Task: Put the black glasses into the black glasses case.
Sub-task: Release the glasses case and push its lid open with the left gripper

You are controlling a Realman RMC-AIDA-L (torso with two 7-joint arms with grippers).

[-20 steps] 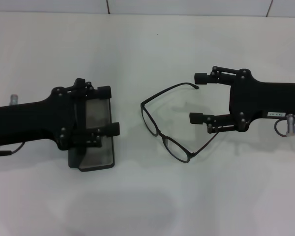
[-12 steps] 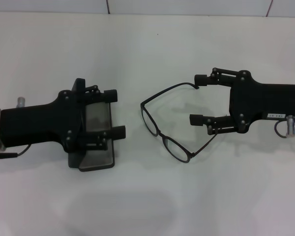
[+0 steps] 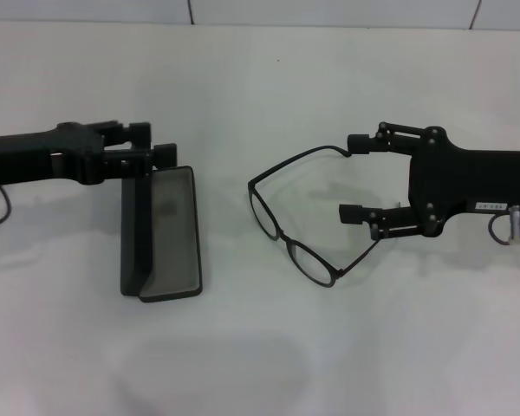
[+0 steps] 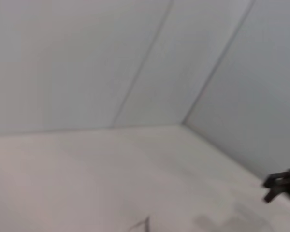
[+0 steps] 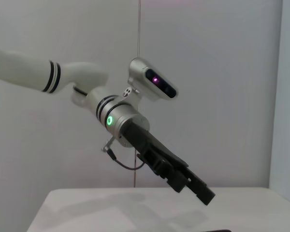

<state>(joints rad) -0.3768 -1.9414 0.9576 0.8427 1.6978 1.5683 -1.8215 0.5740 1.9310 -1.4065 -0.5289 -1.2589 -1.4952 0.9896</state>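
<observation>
The black glasses (image 3: 295,227) lie unfolded on the white table (image 3: 329,78) right of centre, lenses toward the case and temple arms pointing at my right gripper. My right gripper (image 3: 353,176) is open and empty. Its far fingertip is beside one temple end, and the near one lies over the other temple. The black glasses case (image 3: 169,230) lies open at the left, its lid standing along the left side and the grey lining showing. My left gripper (image 3: 166,153) is turned on its side at the case's far end. It also shows in the right wrist view (image 5: 203,192).
A tiled wall (image 3: 329,10) runs behind the table's far edge. The left arm (image 5: 111,118) reaches in from the left over the table. The left wrist view shows the wall, the table and a tip of the right gripper (image 4: 280,186).
My left gripper has drawn back from over the case toward its far left end and rolled onto its side. My right gripper has shifted only slightly. The glasses and case have not moved.
</observation>
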